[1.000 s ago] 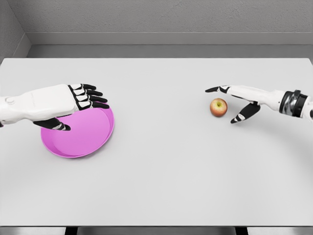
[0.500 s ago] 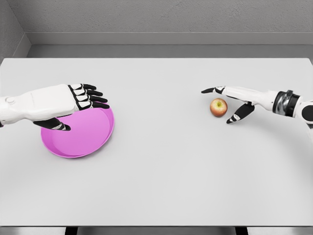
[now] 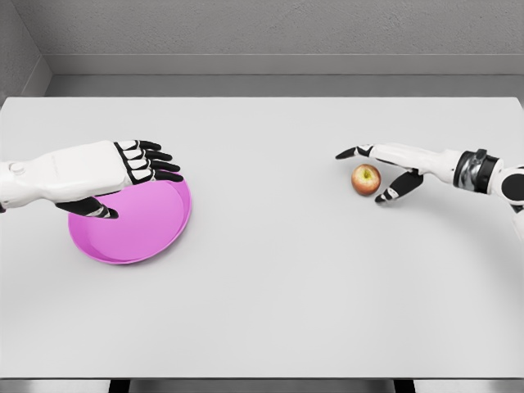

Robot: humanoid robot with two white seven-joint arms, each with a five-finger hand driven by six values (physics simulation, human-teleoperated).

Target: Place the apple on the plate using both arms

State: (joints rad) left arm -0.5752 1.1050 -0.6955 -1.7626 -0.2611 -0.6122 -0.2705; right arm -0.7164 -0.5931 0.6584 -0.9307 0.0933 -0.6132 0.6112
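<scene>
**Apple on the worktop, plate apart, both hands holding nothing**

Apple point(image 3: 366, 179), red and yellow with a small stem, sits upright on the pale grey worktop point(image 3: 270, 286), right of the middle and towards the far half. It is not on the plate.

The right hand point(image 3: 385, 166) comes in from the right edge on a white arm with a dark wrist band. Its fingers point(image 3: 350, 152) are stretched out and spread, reaching leftward past the far side of the apple, while the thumb point(image 3: 395, 190) angles down on the apple's near right side. The apple lies between fingers and thumb. From this angle it is hard to tell whether any part of the hand touches the fruit; it looks just beside it, not closed around it.

The plate point(image 3: 139, 237) is round and bright pink, lying flat on the left side of the worktop, well apart from the apple.

The left hand point(image 3: 123, 176) comes in from the left edge and hangs over the plate's far left part, palm down. Its black-tipped fingers are extended and slightly fanned towards the right, the thumb pointing down over the plate. It grasps nothing.

A grey wall point(image 3: 262, 33) runs behind the far edge of the worktop.
</scene>
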